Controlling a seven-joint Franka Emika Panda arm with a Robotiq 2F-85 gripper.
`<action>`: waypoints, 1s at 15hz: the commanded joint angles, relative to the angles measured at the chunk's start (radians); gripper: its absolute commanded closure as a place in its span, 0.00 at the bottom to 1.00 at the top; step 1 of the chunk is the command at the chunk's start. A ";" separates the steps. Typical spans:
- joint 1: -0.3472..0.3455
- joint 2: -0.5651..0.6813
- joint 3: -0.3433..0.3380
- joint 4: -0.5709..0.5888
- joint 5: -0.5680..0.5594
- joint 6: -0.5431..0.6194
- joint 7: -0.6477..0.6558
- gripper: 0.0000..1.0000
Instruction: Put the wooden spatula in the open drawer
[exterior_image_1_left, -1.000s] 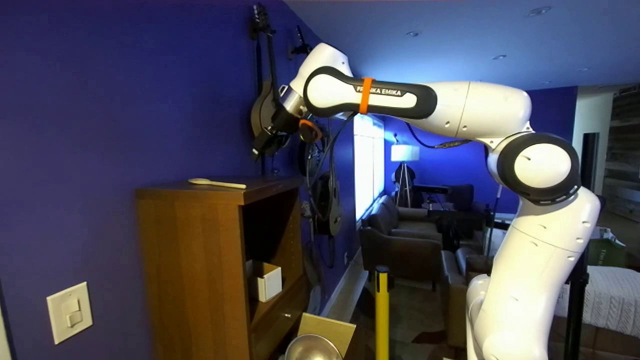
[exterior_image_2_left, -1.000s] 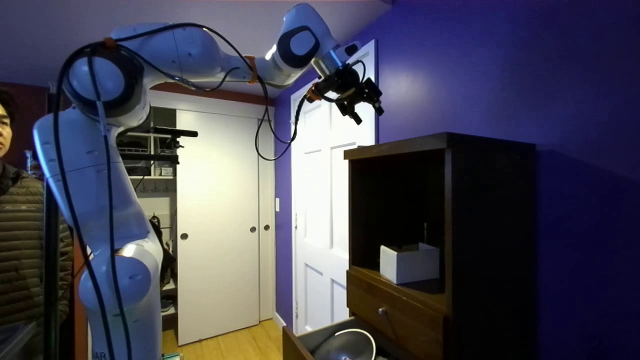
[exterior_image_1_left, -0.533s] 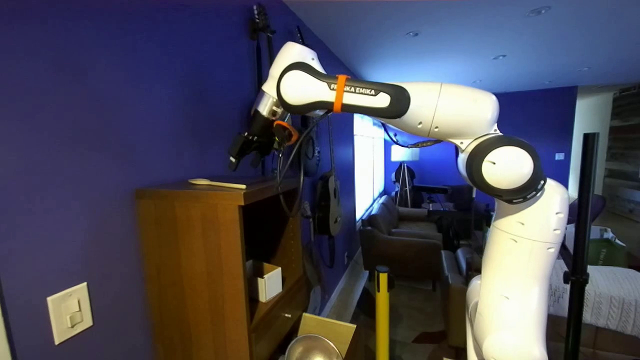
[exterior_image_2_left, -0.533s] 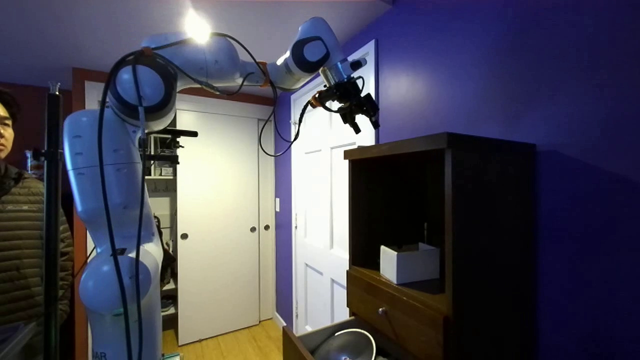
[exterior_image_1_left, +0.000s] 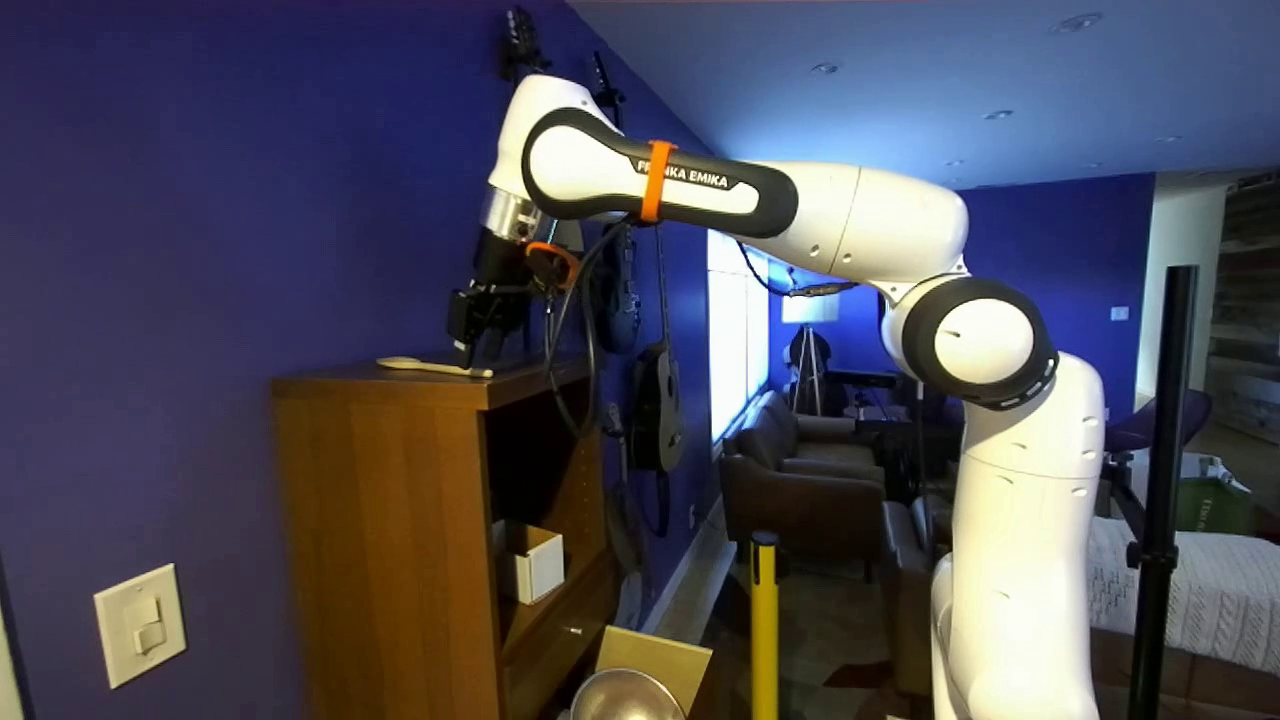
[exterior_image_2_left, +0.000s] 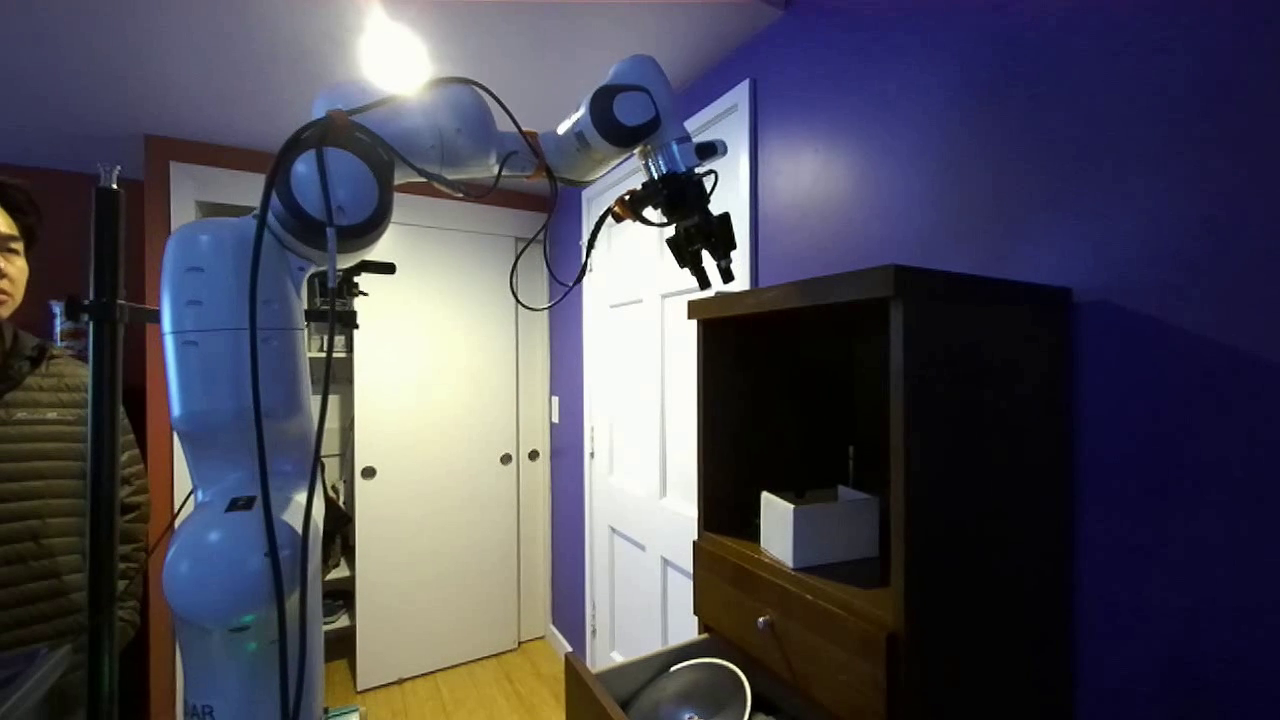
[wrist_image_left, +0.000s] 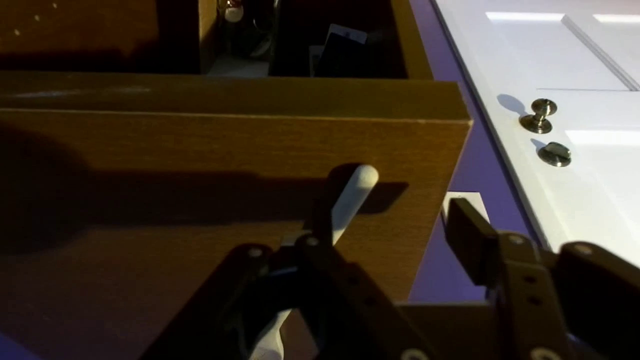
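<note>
The wooden spatula, pale with a slim handle, lies flat on top of the brown cabinet. In the wrist view, the handle end of the wooden spatula shows and its middle is hidden behind a finger. My gripper is open just above the handle. It also shows in an exterior view and in the wrist view, where one finger covers the handle and the other lies past the cabinet's side edge. The open drawer sits low at the cabinet's front, also in an exterior view.
A metal bowl is in the drawer. A white box stands in the cabinet's open compartment. A yellow post stands near the drawer. A purple wall and white door are close to the cabinet. A person stands behind the arm.
My gripper has moved over the cabinet and down to just above the wooden spatula's handle, and it points more steeply down. The wooden spatula and drawer have not moved.
</note>
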 joint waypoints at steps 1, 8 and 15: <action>0.003 0.051 0.008 0.077 -0.026 -0.058 0.041 0.34; -0.003 0.093 0.000 0.113 -0.023 -0.087 0.083 0.59; -0.007 0.094 -0.011 0.126 -0.015 -0.100 0.104 1.00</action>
